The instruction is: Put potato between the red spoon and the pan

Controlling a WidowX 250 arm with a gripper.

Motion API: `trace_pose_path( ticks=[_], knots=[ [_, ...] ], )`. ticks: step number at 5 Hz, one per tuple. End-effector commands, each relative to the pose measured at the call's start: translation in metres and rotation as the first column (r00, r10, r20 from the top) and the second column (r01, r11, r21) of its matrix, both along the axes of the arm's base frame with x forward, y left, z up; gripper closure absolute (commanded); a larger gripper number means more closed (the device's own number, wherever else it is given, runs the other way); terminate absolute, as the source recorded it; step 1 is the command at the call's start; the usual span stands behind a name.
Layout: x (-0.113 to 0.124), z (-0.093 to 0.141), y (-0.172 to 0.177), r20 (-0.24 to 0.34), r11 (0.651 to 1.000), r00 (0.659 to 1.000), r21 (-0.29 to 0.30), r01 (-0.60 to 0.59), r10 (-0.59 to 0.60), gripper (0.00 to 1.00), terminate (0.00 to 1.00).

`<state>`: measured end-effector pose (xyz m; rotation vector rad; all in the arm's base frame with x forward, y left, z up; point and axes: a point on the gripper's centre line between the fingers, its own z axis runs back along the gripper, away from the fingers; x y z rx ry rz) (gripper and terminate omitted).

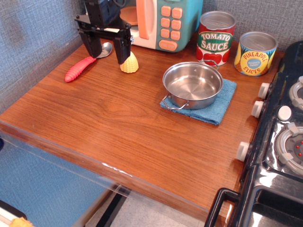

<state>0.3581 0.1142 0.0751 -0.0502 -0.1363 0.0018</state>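
The potato [130, 63], a small yellow ridged toy, stands on the wooden counter between the red spoon [80, 68] and the pan [192, 84]. The spoon lies at the far left with its silver bowl partly behind my gripper. The pan sits on a blue cloth [222, 105]. My gripper [107, 52] is open and empty, raised above the counter just left of the potato, its right finger in front of the potato's left edge.
A toy microwave [158, 21] stands at the back. A tomato sauce can [216, 38] and a pineapple slices can [255, 53] stand behind the pan. A black toy stove [284, 132] fills the right side. The counter's front edge runs diagonally at lower left.
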Motion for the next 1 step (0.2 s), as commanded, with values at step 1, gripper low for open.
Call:
trace_pose_path(
  ticks=[1],
  knots=[
    [-0.0044,0.0337,0.0059,0.081,0.999,0.997,0.031,-0.013,0.011,0.0,1.0]
  ],
)
